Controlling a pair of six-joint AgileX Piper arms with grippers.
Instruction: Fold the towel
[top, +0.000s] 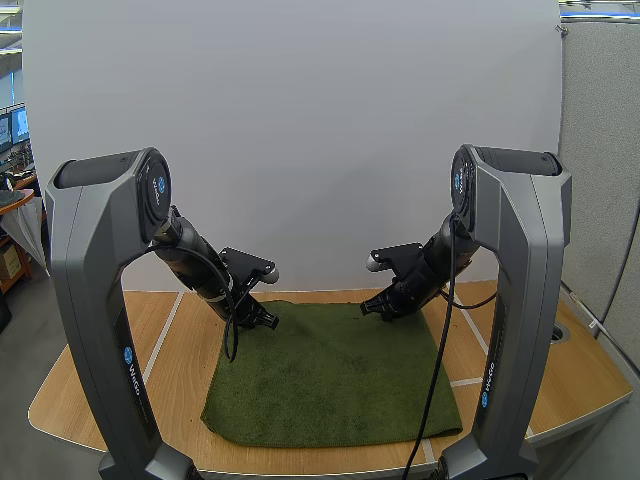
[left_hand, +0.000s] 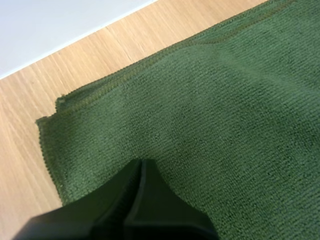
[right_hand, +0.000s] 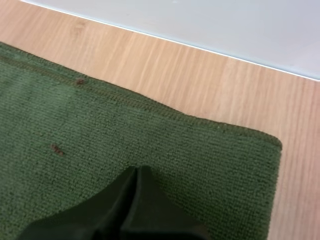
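Observation:
A dark green towel (top: 330, 375) lies flat and folded in half on the wooden table (top: 180, 370). My left gripper (top: 268, 320) hovers low over the towel's far left corner (left_hand: 50, 120), its fingers together as one dark wedge with nothing between them (left_hand: 141, 162). My right gripper (top: 372, 308) hangs over the far right corner (right_hand: 272, 142), likewise shut on nothing (right_hand: 137, 170). Both tips sit a little inside the towel's far hem (left_hand: 165, 52), which runs close to the back of the table.
A white backdrop (top: 300, 130) stands right behind the table's far edge. Bare wood borders the towel on the left and right (top: 560, 370). A small round hole (top: 557, 332) is set in the table at the right.

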